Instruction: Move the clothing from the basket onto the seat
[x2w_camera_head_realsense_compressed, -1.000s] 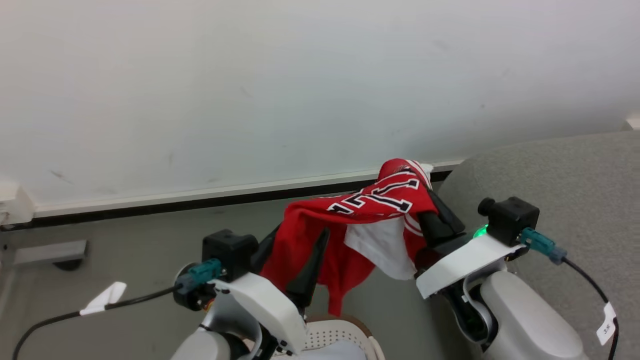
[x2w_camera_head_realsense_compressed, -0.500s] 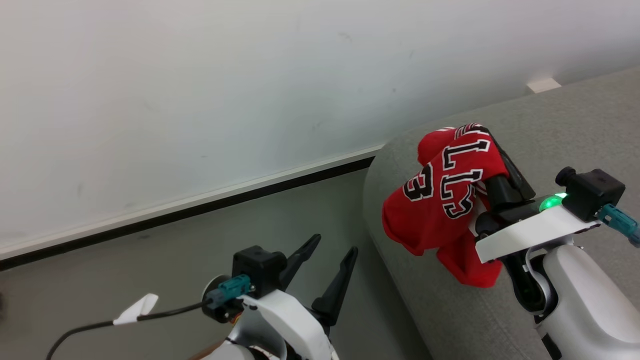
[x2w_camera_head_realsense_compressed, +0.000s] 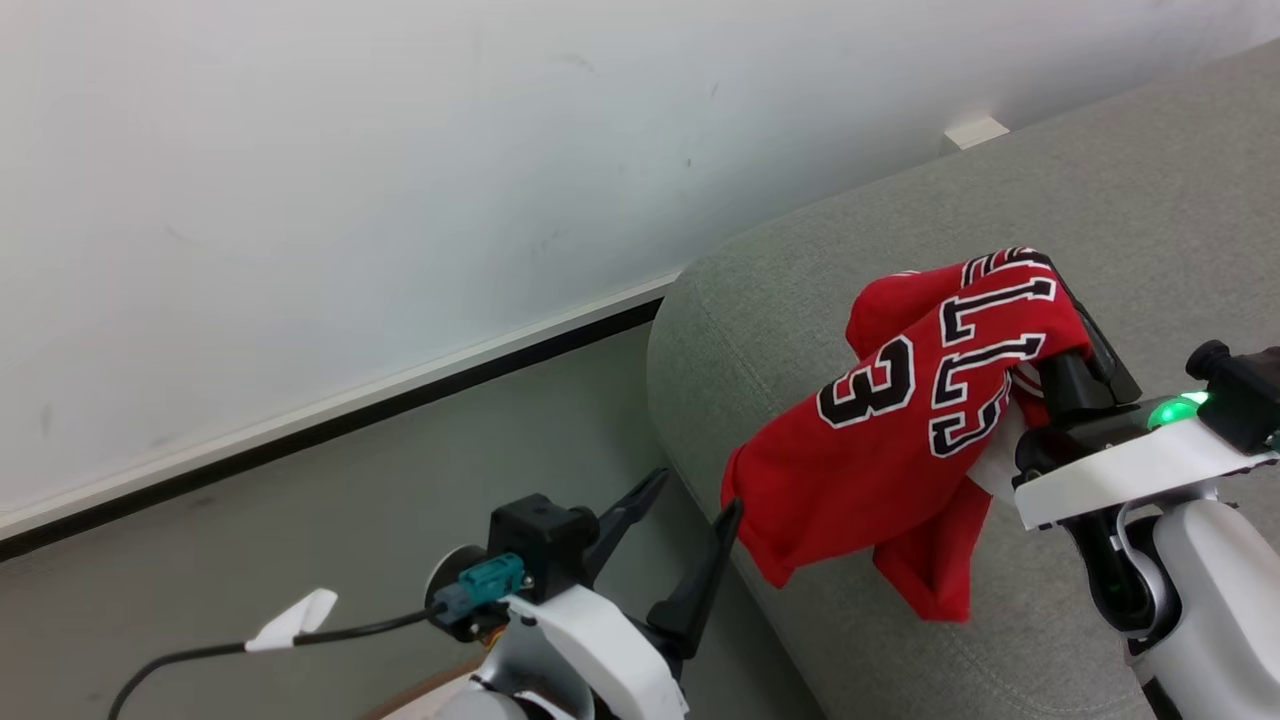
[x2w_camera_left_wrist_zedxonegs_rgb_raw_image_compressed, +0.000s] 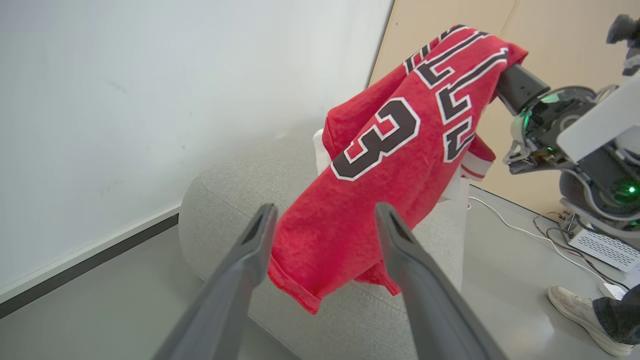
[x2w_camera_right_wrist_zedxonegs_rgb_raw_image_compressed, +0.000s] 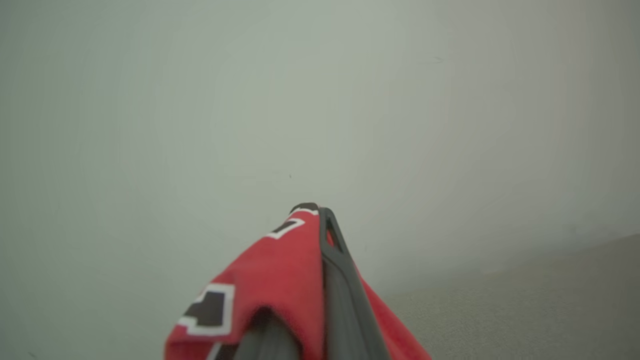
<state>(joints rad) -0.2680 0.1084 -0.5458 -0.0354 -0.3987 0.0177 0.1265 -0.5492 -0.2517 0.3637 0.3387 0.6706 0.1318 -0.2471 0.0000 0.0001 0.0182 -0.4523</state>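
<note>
right tool (x2w_camera_right_wrist_zedxonegs_rgb_raw_image_compressed: 320, 220) under red jersey (x2w_camera_head_realsense_compressed: 900, 430), above grey seat (x2w_camera_head_realsense_compressed: 800, 330)

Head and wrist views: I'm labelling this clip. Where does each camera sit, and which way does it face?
Head view: on the head, facing forward and down at the seat, wall and floor; shows the open left gripper and the right gripper holding the jersey.
Left wrist view: on the left wrist, looking along its own fingers at the jersey and seat.
Right wrist view: on the right wrist, facing the wall; own fingers under the jersey.
Shared: head and left wrist views both show the jersey's 3.
</note>
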